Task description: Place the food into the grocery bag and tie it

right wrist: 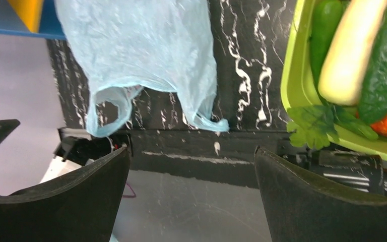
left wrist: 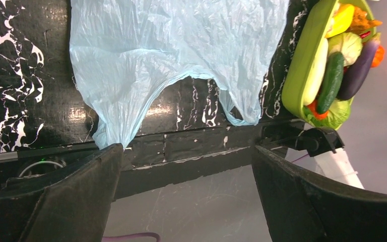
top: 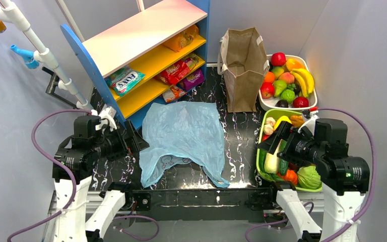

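Note:
The light-blue grocery bag [top: 184,133] lies flat on the black marbled table, its two loop handles toward the near edge. It also shows in the left wrist view [left wrist: 171,45] and the right wrist view [right wrist: 136,45]. The food sits on the shelves: a teal-and-white packet [top: 126,79], a red packet [top: 176,71] and other packets. My left gripper [top: 132,140] [left wrist: 186,151] is open and empty at the bag's left. My right gripper [top: 272,141] [right wrist: 191,151] is open and empty over the green tray, right of the bag.
A blue-and-yellow shelf unit [top: 146,33] stands at the back left. A brown paper bag [top: 243,68] stands behind the blue bag. A white tray [top: 265,105] of plastic fruit and a green tray [top: 259,151] of plastic vegetables are on the right.

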Tool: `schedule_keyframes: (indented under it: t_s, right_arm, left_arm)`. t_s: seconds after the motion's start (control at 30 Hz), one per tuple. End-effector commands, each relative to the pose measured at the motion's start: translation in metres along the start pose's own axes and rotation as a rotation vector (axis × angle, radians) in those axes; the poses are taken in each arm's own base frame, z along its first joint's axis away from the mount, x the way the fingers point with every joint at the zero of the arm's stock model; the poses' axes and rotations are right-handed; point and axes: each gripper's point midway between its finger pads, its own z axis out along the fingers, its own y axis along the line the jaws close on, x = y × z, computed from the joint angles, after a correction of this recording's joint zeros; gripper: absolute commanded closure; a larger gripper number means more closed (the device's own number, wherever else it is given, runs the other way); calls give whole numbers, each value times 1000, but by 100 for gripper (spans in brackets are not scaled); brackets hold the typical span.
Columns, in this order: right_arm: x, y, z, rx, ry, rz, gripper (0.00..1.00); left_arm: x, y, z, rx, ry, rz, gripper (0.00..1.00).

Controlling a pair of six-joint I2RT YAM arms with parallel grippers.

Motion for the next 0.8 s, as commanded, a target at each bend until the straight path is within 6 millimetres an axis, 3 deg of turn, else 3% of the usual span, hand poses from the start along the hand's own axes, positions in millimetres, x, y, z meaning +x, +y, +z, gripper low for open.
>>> schedule_keyframes:
  t_s: [0.0, 0.13, 0.23, 0.4, 0.6, 0.77]
  right_arm:
    - [6, -23, 17, 123, 137, -25, 0]
    - [-12, -16, 25, 166, 182, -57, 0]
    - [-18, -7, 35, 200, 205, -184, 0]
    - [-6, 21, 56, 171, 217, -399, 0]
    - [22, 44, 80, 166, 283, -543, 0]
    - [31, 57, 89, 148, 301, -585, 0]
  left_arm:
    - [16, 19, 17, -64, 66, -6, 0]
    - [29, 28, 33, -96, 107, -11, 1]
    - [40, 35, 41, -124, 136, -3, 2]
    - [58, 52, 43, -183, 160, 39, 5]
    - [87, 74, 55, -220, 218, 21, 7]
    - [103, 86, 62, -218, 235, 16, 8]
